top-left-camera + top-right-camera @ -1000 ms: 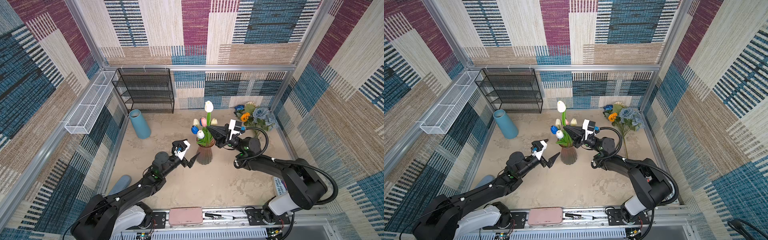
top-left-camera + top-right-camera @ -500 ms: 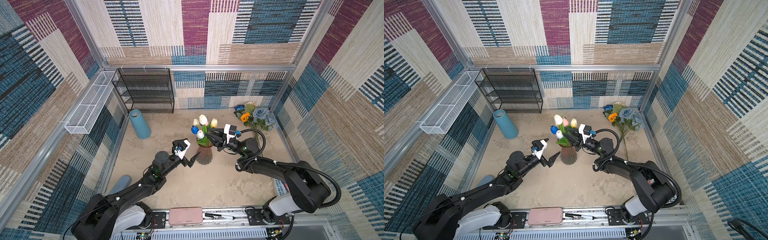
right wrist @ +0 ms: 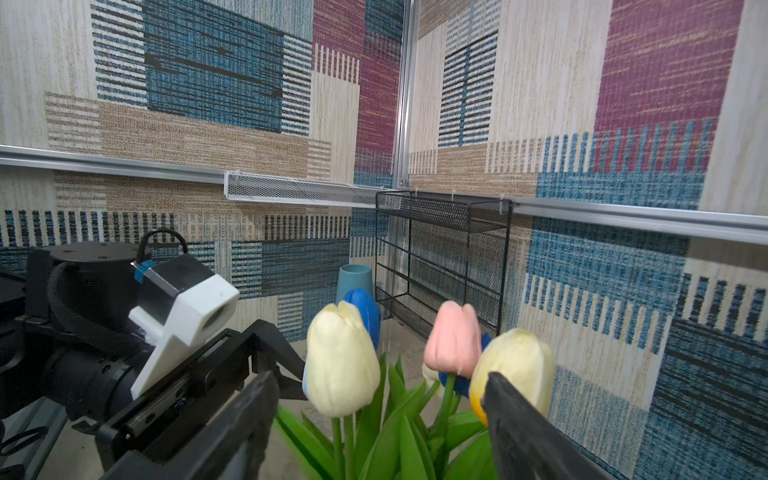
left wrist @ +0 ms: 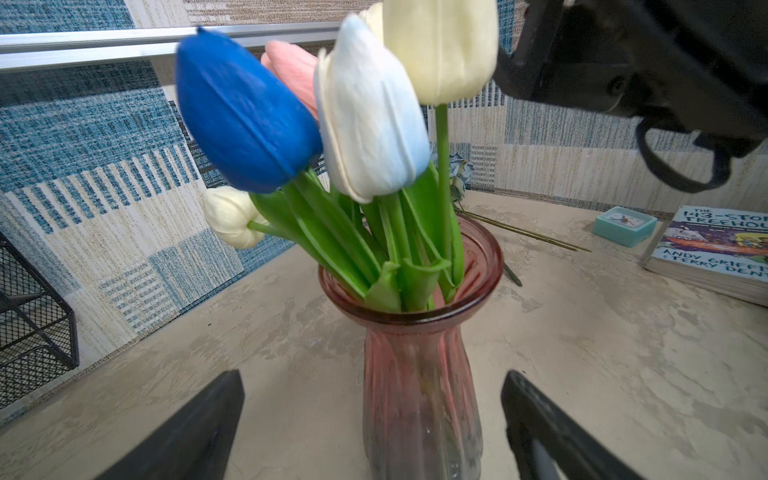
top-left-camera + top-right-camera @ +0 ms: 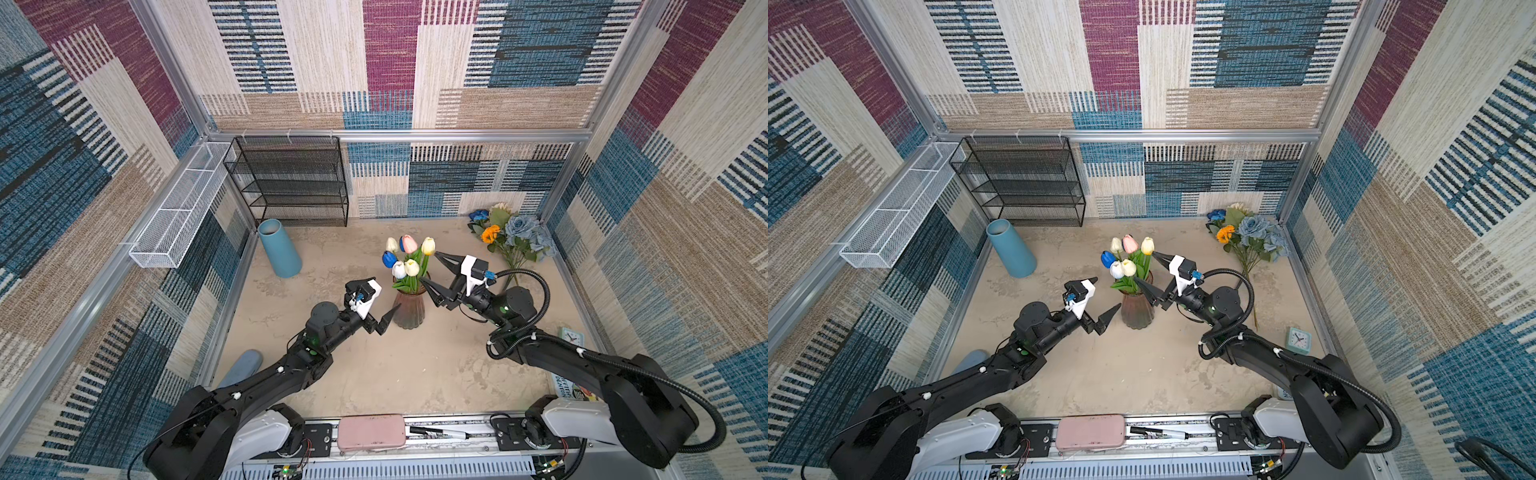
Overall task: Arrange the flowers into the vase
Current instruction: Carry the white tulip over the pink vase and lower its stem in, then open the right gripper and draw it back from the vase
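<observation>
Tabletop (image 5: pixel 374 374): vase (image 5: pixel 408 311), blue cylinder (image 5: pixel 279 249), loose flowers (image 5: pixel 515 237), clock (image 5: pixel 1298 340), book (image 4: pixel 715 253).

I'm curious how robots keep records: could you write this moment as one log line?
tulips in vase | left gripper open, facing vase | right gripper open, beside tulips | other flowers outside vase

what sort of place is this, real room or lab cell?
Likely a staged robot test cell, not a real room: carpet panels on an aluminium frame box in a tabletop; left arm and right arm mount at its front; tulips in a vase are props.
</observation>
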Tool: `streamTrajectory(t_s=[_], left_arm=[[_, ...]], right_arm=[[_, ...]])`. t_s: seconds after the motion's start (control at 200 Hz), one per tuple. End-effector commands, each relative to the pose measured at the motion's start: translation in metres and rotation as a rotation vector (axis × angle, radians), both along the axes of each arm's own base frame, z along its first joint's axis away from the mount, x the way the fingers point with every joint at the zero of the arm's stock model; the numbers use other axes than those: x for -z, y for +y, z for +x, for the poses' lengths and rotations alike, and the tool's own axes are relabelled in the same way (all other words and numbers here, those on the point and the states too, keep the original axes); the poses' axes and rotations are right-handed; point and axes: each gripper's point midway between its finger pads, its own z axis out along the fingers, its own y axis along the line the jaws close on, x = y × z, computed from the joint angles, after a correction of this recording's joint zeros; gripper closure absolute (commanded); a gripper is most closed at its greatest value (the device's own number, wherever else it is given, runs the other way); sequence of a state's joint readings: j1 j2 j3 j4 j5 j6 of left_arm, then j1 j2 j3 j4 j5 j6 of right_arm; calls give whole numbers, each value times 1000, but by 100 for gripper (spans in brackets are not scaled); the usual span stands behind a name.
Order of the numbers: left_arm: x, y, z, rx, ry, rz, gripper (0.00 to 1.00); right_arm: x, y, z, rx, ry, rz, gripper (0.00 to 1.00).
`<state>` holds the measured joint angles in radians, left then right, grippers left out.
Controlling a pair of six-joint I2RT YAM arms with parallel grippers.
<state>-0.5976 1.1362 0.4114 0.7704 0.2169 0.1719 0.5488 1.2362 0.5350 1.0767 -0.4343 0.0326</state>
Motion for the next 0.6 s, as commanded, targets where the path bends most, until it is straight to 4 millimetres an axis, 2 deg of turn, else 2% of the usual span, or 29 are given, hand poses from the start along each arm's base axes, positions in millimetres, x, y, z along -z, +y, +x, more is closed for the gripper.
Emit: streamTrajectory(t_s=[0.0, 0.075, 0.175, 0.275, 0.431, 0.596], left_arm=[[-8, -1, -2, 10, -2, -32, 1], [-9, -2, -2, 14, -2, -34, 1], [-8, -3, -2, 20, -2, -33, 1], [-3, -6, -2, 37, 6, -28, 1], [6, -19, 1, 84, 43, -29, 1], [15, -35, 10, 128, 82, -46, 1]], right_arm=[[-16, -18, 2, 95, -5, 51, 13], [-23, -29, 7, 158, 16, 65, 8], [-21, -42, 13, 202, 63, 73, 4], [-9, -55, 18, 220, 115, 93, 0], [12, -78, 30, 311, 178, 130, 0], [17, -94, 31, 360, 170, 162, 0]])
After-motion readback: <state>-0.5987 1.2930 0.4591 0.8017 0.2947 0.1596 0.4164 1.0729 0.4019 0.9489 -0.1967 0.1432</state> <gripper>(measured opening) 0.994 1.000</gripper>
